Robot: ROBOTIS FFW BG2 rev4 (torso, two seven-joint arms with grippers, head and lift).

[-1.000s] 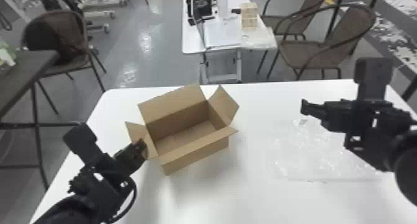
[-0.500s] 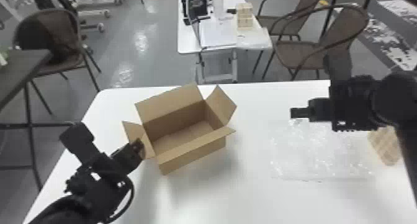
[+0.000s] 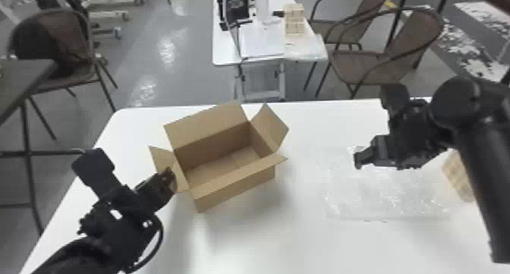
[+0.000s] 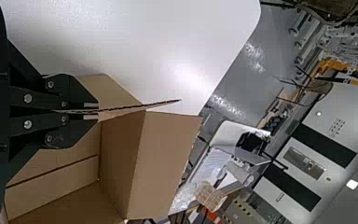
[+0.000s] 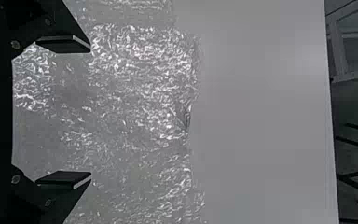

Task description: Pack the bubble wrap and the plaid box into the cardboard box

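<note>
White counter (image 3: 243, 250): open brown cardboard box (image 3: 239, 189) left, clear crinkled bubble wrap (image 3: 379, 197) flat to its right, beige plaid box (image 3: 457, 174) farther right. The left gripper (image 4: 93, 111) has its jaws clenched on the left flap (image 3: 161, 159); the right gripper (image 5: 91, 112), jaws released, has lowered over the wrap, presumably to grasp it.

The left arm (image 3: 77, 256) is extended from the head view's bottom edge, with the left gripper (image 3: 170, 177) angled forward and inward, its fingers (image 4: 80, 91) drawn closely together. The right arm (image 3: 479, 178) is held bent at the right side; the right gripper (image 3: 358, 160) is pointed leftward, its fingers (image 5: 65, 179) spread wide apart.
</note>
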